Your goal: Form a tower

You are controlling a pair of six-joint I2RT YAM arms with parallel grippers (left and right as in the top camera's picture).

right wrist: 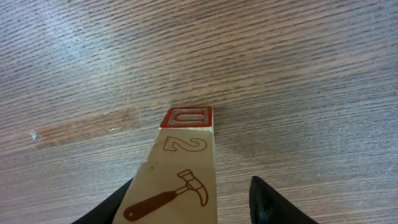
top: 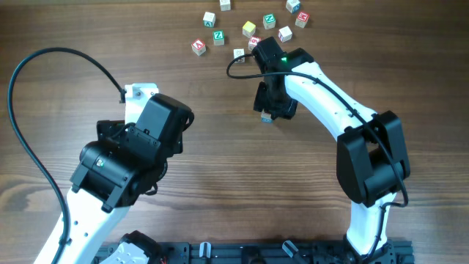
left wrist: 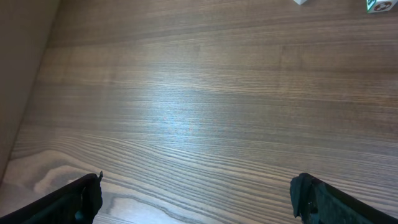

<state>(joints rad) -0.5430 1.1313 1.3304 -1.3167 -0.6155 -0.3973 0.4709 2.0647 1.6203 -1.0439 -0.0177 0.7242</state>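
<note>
— While the right claw (right wrist: 191, 198) is hanging low, where is the tower (right wrist: 180, 168) standing?
— On the table (right wrist: 298, 74), between its part-open fingers (right wrist: 267, 208). The left claw (left wrist: 198, 190) is gaping wide, holding nothing.

Overhead: top-down, far, whole table (top: 220, 110). Wrist views: low, close, oblique; right shares tower (right wrist: 180, 177) with overhead.

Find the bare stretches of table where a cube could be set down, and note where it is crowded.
Free: the wide strip of table between the left arm and the right arm, nearer than the tower; also the far side to the left of the loose cubes. Crowded: the far edge, where those cubes cluster.
</note>
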